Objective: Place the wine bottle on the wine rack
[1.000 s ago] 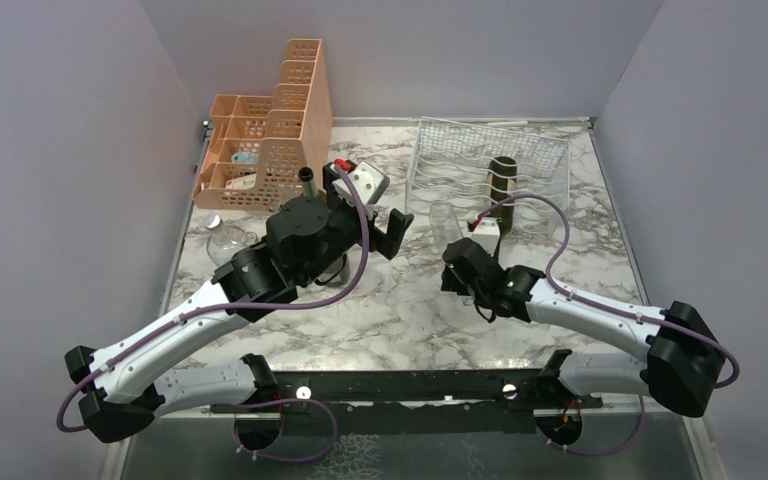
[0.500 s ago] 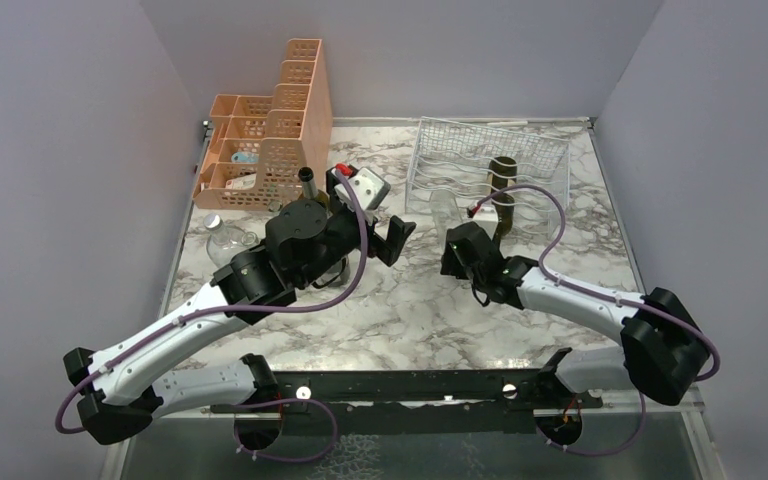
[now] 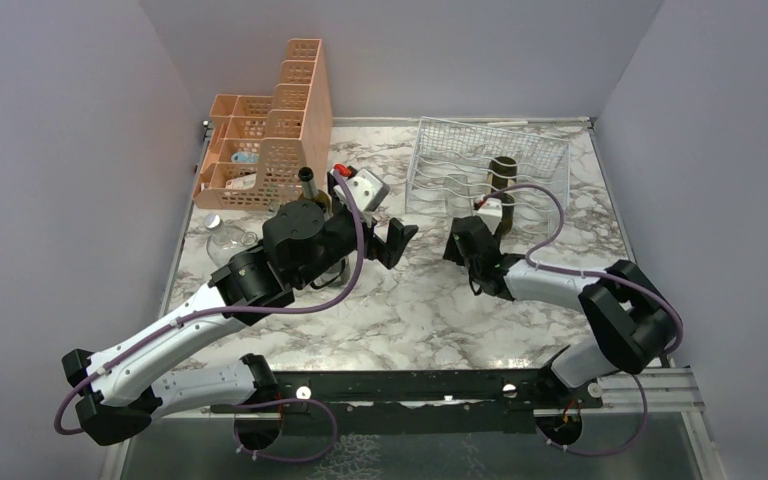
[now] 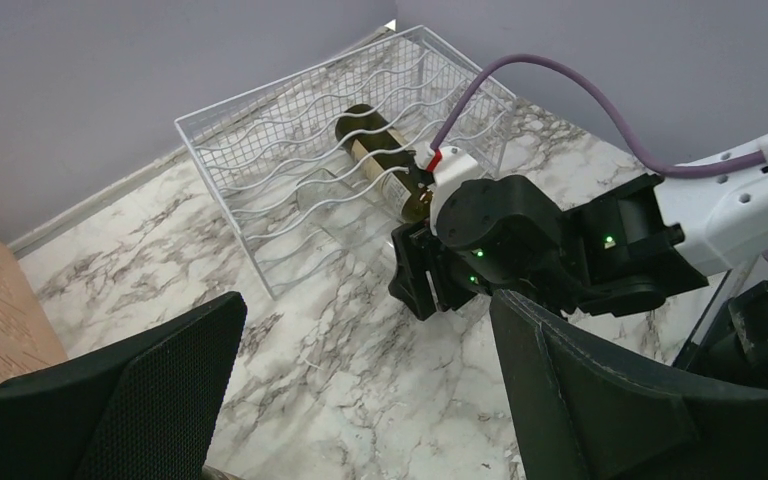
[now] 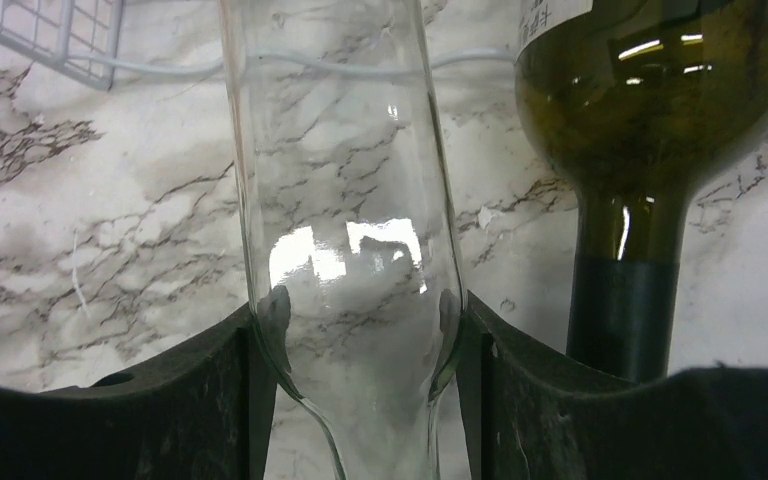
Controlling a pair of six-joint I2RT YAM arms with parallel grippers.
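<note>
Marbled tabletop between lilac walls, with the wine rack (image 3: pixel 487 170) toward the far right corner. Grips the clear wine bottle (image 5: pixel 345 200) with the right gripper (image 5: pixel 360 325), both fingers (image 5: pixel 250 380) pressed against the glass at the shoulder, just above the neck. Holds it at the near edge of the wine rack, body reaching in past the front wire, just beside the green bottle (image 5: pixel 650 90) already lying in a cradle. Cannot tell whether resting on the wires yet. Leaves the left gripper (image 4: pixel 360 400) spread wide and empty, well off to the left of the wine rack, facing it.

Looks like the laying-in step. To do it well:

- Line the clear body up with the free cradle left of the green bottle, parallel to it, before lowering.
- Ease forward, sliding the glass along the wavy wires rather than riding over them.
- Avoid knocking the very near green neighbour.
- Settle the body fully into the dip, then loosen the fingers slowly, guarding against a roll of smooth round glass.
- Hold the left arm back, away from the wine rack.
</note>
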